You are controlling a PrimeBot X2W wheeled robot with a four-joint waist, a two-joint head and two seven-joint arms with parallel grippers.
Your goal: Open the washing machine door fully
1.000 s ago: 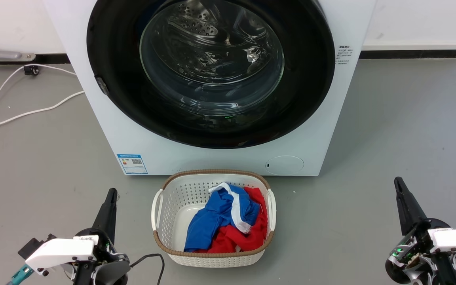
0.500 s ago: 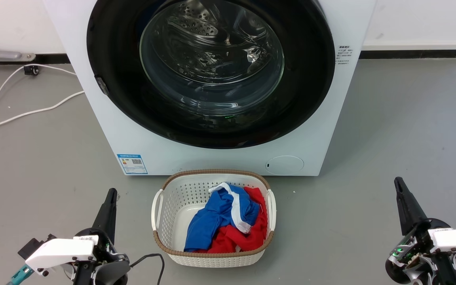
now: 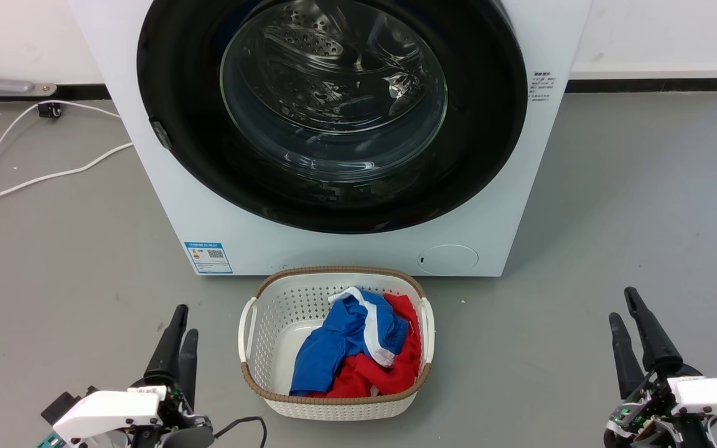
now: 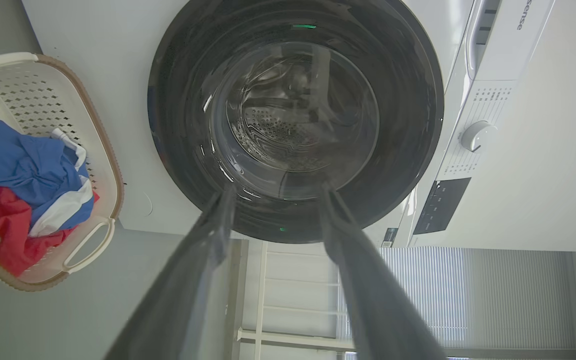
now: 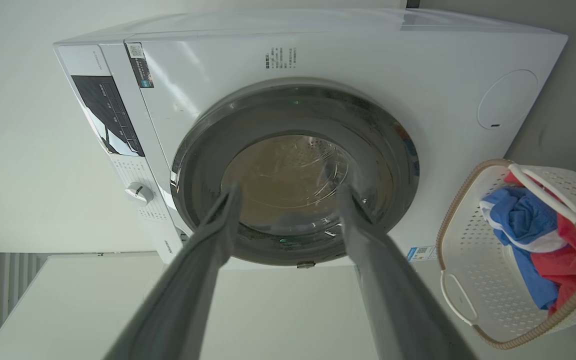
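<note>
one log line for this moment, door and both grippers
door: washing machine door shut | left gripper: jaws open, empty | right gripper: jaws open, empty | contact: none

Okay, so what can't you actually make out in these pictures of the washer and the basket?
Head view: the top of the washing machine door is cut off by the picture's upper edge.
Head view: the print on the blue label sticker is too small to read.
Head view: the floor of the basket is partly hidden under the blue and red clothes.
</note>
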